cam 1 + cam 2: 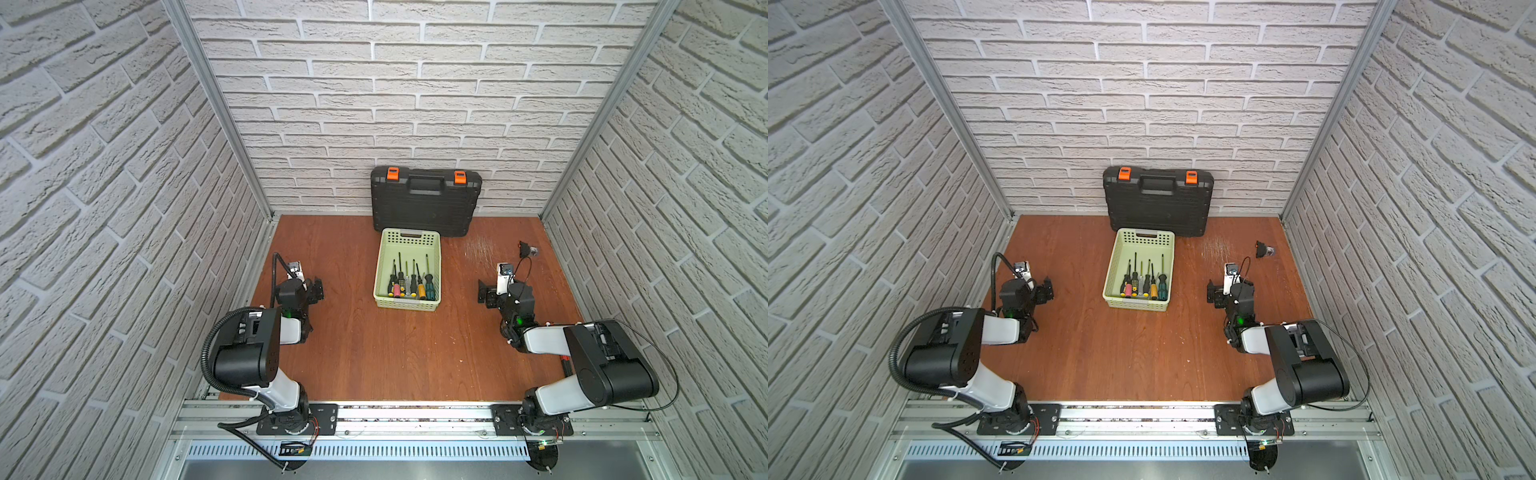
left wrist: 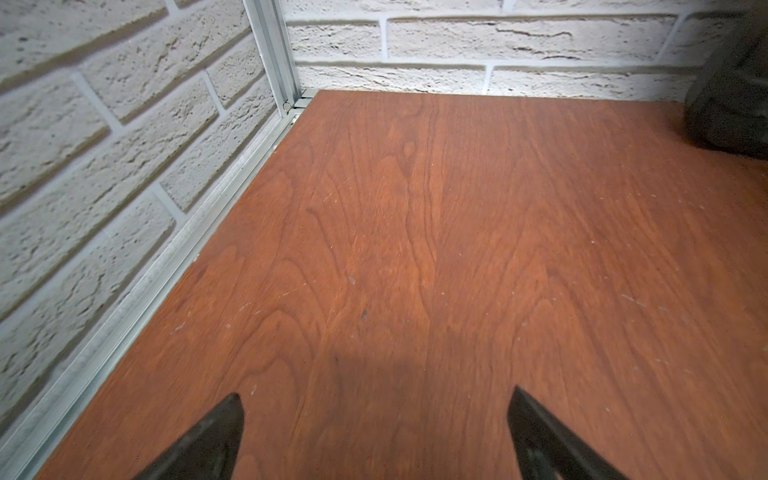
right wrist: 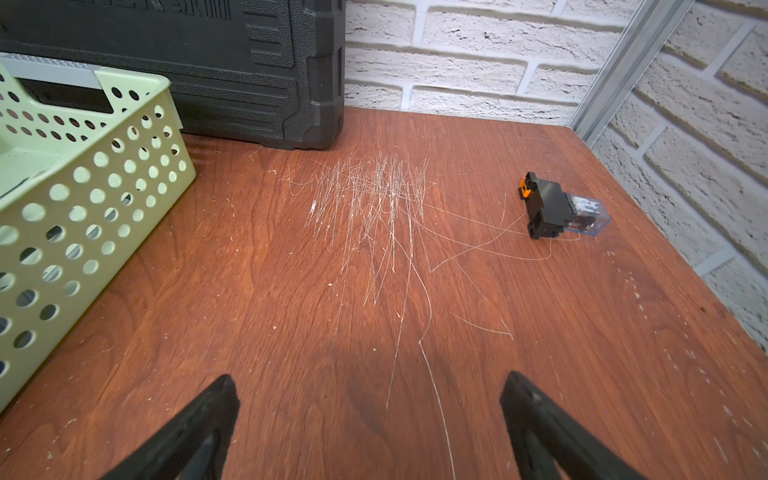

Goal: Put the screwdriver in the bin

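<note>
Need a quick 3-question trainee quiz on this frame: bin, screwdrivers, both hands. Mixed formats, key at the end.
1. True or false: most of the screwdrivers lie inside the pale green bin, handles toward the robot.
2. Multiple choice: what stands directly behind the bin against the back wall? A) a black toolcase B) a cardboard box C) a red bucket
3. Fill in: the left hand and the right hand are both ____ and hold nothing.

Key:
1. True; one is left on the table; the only other loose item there is a small black and clear part.
2. A
3. open
</note>
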`<state>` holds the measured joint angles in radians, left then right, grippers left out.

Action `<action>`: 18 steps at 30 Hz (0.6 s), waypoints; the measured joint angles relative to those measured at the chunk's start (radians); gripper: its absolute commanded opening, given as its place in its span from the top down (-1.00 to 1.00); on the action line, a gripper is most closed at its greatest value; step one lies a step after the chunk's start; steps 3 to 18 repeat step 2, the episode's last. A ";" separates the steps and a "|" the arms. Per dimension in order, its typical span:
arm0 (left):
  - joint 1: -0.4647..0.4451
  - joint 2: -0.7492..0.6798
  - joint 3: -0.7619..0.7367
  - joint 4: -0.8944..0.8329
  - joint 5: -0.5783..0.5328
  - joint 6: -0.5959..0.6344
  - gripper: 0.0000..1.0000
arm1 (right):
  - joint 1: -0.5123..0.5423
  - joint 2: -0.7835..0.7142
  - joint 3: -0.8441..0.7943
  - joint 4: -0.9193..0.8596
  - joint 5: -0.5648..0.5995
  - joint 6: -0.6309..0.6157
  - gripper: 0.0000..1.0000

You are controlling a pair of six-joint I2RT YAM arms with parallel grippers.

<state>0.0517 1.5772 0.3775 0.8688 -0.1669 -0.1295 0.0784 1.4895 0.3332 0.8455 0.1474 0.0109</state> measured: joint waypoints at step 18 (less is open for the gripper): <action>0.000 0.000 0.000 0.000 0.000 0.000 -0.96 | 0.000 0.000 0.000 0.000 0.000 0.000 -0.98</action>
